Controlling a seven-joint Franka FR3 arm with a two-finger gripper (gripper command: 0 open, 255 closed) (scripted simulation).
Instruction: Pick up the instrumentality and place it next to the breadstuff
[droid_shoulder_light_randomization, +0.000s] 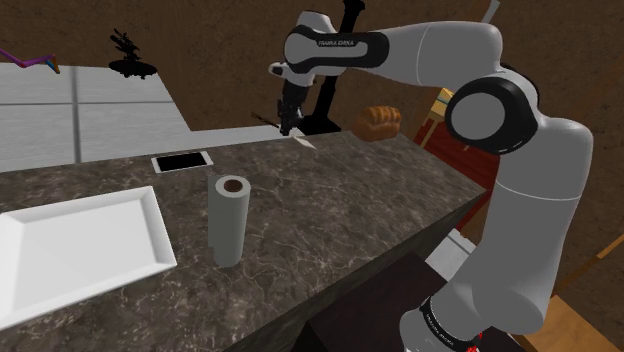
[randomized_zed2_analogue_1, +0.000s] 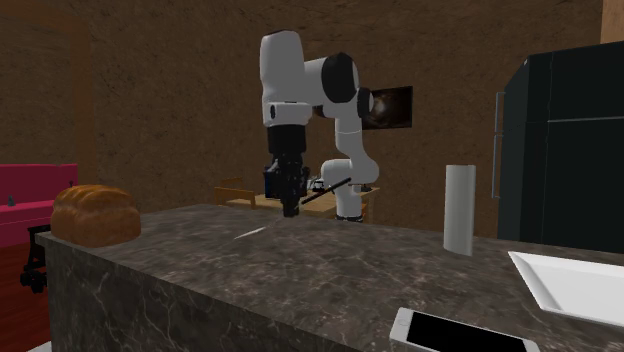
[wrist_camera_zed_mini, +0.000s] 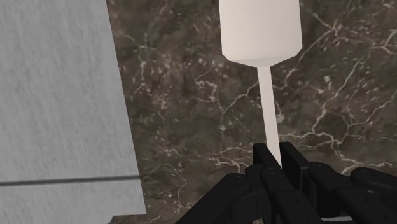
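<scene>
Arm: the white arm reaches out over the dark, white-veined stone surface (droid_shoulder_light_randomization: 330, 210), with the black two-finger hand (droid_shoulder_light_randomization: 291, 130) pointing down at it. In the shoulder view the hand is to the left of the brown, crusty loaf (droid_shoulder_light_randomization: 378, 122), near it, with bare surface between them.

Hand state: in the wrist view the fingers (wrist_camera_zed_mini: 291, 162) stand close together and clasp the stem of a white utensil (wrist_camera_zed_mini: 262, 44) with a long dark handle. The utensil has a narrow stem that widens to a broad flat head, and the head points away from the hand. The grip is partway along the utensil, with the dark handle sticking out past the hand.

Utensil position: in the second exterior view its pale head shows as a sliver low over the surface, to the right of the loaf and clearly apart from it. It lies between the loaf and the hand. I cannot tell whether the head touches the surface or hangs just above it.

Loaf: it sits at the edge of the surface, with nothing touching it.

Other items on the surface, all farther from the loaf than the hand is:
- A grey-white cylindrical roll (droid_shoulder_light_randomization: 230, 220) with a dark core hole stands upright.
- A flat black-screened phone (droid_shoulder_light_randomization: 182, 160) with a white rim lies face up.
- A white rectangular tray (droid_shoulder_light_randomization: 75, 245) with a raised rim lies farthest from the loaf.

Wrist view, beside the utensil: a pale grey panel (wrist_camera_zed_mini: 57, 95) crossed by one dark seam borders the stone.
</scene>
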